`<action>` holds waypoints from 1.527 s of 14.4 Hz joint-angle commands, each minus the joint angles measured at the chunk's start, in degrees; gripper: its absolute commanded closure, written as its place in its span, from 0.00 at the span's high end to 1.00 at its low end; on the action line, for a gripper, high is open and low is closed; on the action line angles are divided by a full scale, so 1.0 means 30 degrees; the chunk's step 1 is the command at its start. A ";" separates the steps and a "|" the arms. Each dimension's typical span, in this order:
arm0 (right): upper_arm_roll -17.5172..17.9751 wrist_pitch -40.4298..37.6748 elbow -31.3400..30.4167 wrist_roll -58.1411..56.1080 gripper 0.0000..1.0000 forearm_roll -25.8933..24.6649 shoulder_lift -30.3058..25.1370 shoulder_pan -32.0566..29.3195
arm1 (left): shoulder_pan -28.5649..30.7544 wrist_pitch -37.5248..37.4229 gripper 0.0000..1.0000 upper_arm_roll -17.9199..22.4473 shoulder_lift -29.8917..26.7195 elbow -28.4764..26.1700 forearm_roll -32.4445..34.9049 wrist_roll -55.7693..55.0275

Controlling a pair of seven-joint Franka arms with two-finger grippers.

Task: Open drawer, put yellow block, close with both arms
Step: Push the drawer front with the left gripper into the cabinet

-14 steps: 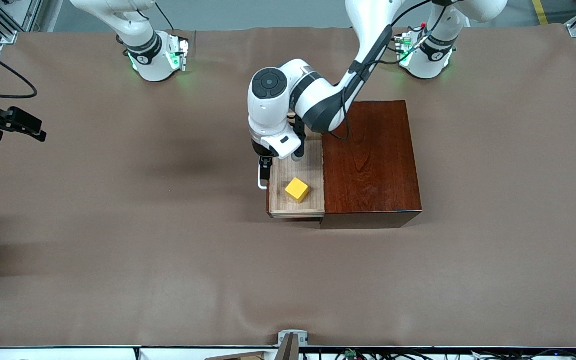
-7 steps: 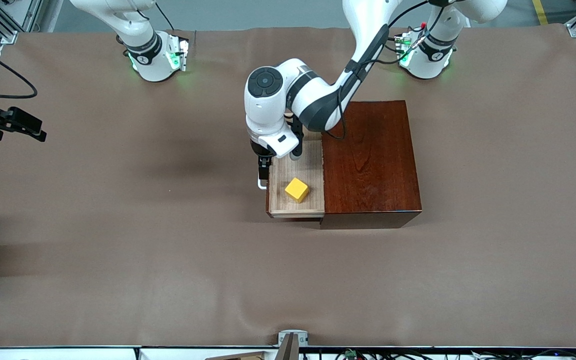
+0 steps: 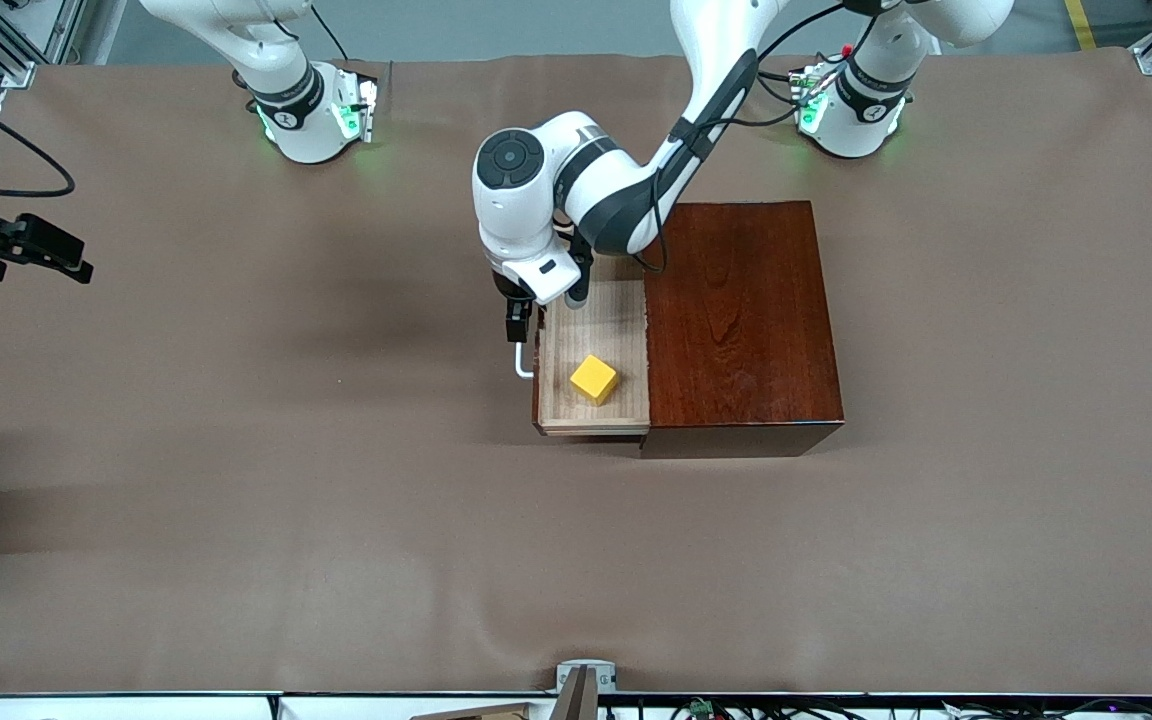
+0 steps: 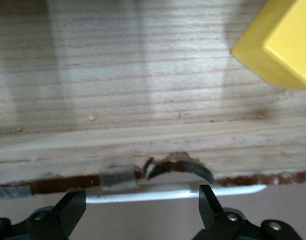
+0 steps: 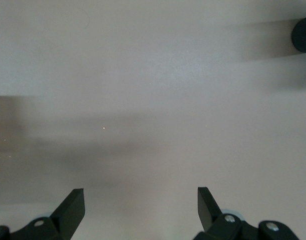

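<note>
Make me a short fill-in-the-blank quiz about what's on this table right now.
1. The yellow block lies inside the open ____.
2. The left gripper hangs over the drawer's white ____.
3. The left gripper's fingers are ____.
4. The drawer belongs to a dark wooden ____.

Missing words: drawer; handle; open; box

Brown cloth-covered worktop [image 3: 236, 480] carries one mahogany box [image 3: 741, 320], sitting directly on it, w/ open drawer [image 3: 591, 420] sticking out just under left pincer [image 3: 519, 322]. Arm bases [image 3: 311, 115] mounted along one edge.
</note>
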 commanded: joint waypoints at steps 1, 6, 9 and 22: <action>0.0322 -0.0033 0.0085 0.0078 1.00 -0.0056 -0.0060 -0.0405 | 0.0026 -0.1231 1.00 0.0329 -0.0079 0.0208 0.0174 0.0230; 0.0322 -0.0033 0.0085 0.0078 1.00 -0.0056 -0.0088 -0.0375 | 0.0230 -0.2286 1.00 0.0535 -0.0607 0.0208 0.2136 0.0172; 0.0322 -0.0033 0.0085 0.0078 1.00 -0.0056 -0.0059 -0.0405 | 0.0231 -0.2903 1.00 0.1587 -0.0578 0.0179 0.2518 0.0142; 0.0322 -0.0033 0.0085 0.0078 1.00 -0.0056 -0.0059 -0.0434 | 0.0407 -0.3430 1.00 0.3406 -0.0549 -0.0085 0.2664 0.0230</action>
